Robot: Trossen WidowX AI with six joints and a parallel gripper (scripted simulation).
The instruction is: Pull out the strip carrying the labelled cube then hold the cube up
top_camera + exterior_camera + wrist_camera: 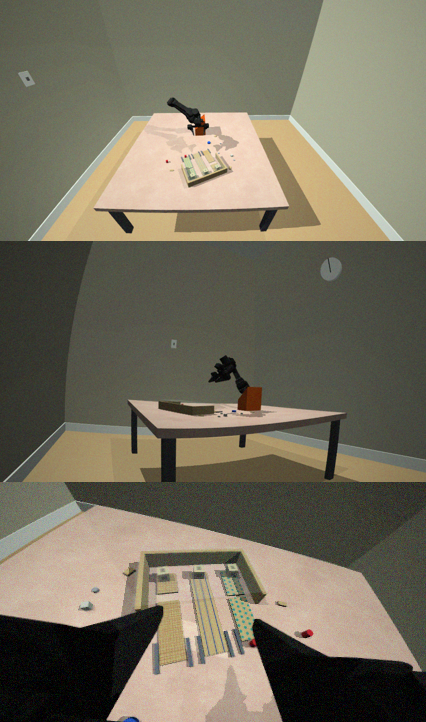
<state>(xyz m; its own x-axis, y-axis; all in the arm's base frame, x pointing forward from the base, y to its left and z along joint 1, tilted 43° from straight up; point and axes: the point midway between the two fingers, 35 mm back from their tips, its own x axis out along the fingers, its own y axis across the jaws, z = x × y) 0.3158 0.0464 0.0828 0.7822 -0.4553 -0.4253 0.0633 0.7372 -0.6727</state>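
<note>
My gripper (199, 133) (210, 380) (209, 617) is open and empty, high above the table, short of the three-walled tray (207, 178) (179, 408) (195, 558). The middle striped strip (199, 162) (207, 617) looks unbroken, with a pale cube (205, 170) (199, 569) on its far end. The plain woven strip (209, 156) (171, 632) has a gap before its far piece, where another cube (217, 165) (164, 571) stands. The dotted strip (188, 162) (241, 617) is also parted before the third cube (192, 174) (231, 568). The cubes show small dark marks, too small to read.
Grey rails (189, 652) flank the strips' near ends. A red piece (185, 156) (253, 643) lies beside the dotted strip. Another red piece (167, 161) (307, 633), a blue piece (208, 142) (233, 411) and a pale block (231, 155) (86, 605) lie outside the tray.
</note>
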